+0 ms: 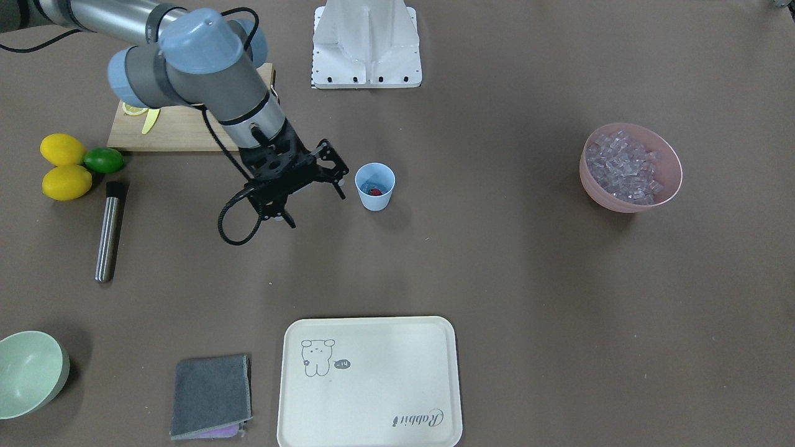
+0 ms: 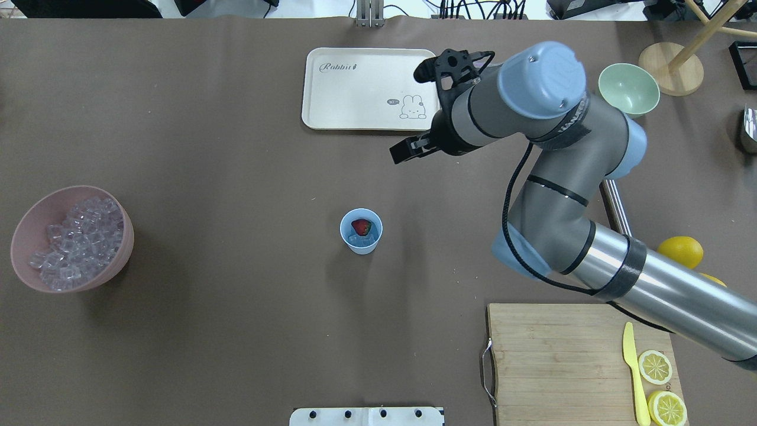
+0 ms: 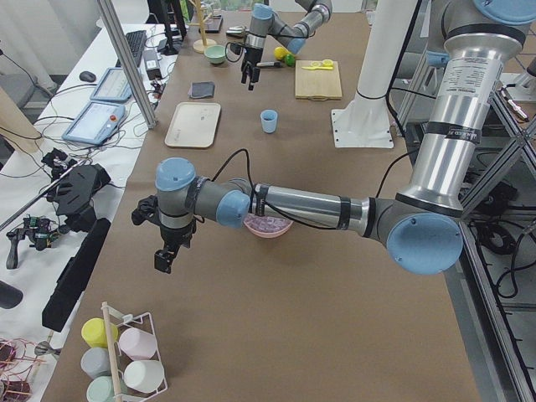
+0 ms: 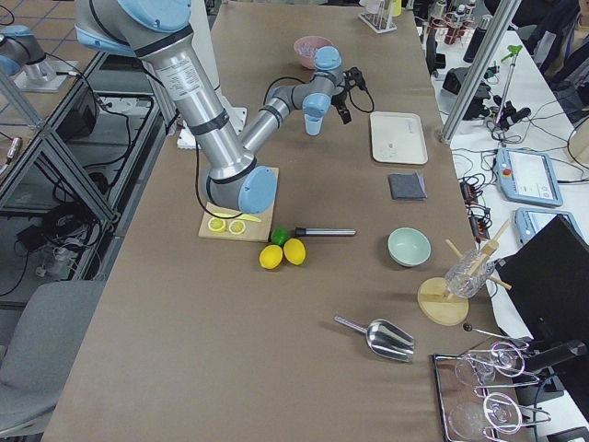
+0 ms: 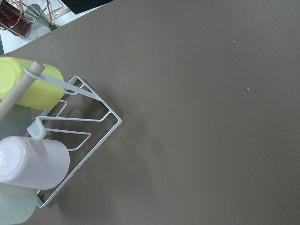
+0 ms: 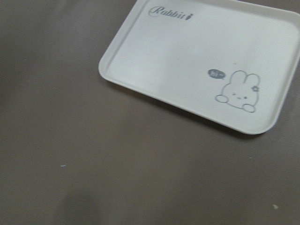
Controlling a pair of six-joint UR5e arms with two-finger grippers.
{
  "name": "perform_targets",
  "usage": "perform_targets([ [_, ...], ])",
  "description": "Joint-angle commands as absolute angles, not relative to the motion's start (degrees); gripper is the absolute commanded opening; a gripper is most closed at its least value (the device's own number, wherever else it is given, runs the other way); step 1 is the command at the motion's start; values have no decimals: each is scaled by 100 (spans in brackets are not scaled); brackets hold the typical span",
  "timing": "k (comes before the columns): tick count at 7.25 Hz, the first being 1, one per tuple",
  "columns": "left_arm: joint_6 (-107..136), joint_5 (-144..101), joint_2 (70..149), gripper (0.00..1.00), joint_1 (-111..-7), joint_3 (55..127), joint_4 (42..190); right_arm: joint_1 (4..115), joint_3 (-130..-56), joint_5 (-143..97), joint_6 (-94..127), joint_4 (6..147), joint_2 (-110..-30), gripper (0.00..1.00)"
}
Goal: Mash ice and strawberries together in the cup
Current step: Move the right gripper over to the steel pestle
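Right gripper (image 1: 317,209) jaws wide, empty, near cup (image 1: 375,197) | cup mid-table holds strawberry (image 2: 361,226) on ice (image 2: 362,240) | loading looks done | metal rod (image 1: 109,233) lying untouched; mashing not begun | left gripper (image 3: 165,261) far off, wide, empty

An upright light-blue cup (image 2: 361,250), centred on the table (image 2: 236,177), holds a red strawberry (image 2: 361,226) atop clear ice (image 2: 364,240).

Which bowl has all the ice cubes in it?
The pink bowl: it is heaped with clear ice cubes. The pale green bowl, at the table's other end, shows nothing inside.
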State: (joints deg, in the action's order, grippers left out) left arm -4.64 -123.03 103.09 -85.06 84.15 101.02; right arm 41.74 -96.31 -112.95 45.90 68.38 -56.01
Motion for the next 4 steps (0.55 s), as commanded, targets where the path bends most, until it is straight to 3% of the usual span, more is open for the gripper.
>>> perform_targets([
  [1, -448, -12305, 10475, 98, -8508, 8228, 10055, 4901, -9615, -11906, 4509, 7178, -5862, 100],
  [4, -466, -12305, 10713, 98, -8640, 7998, 10046, 5526, -9659, -12014, 4500, 7681, -6430, 100],
])
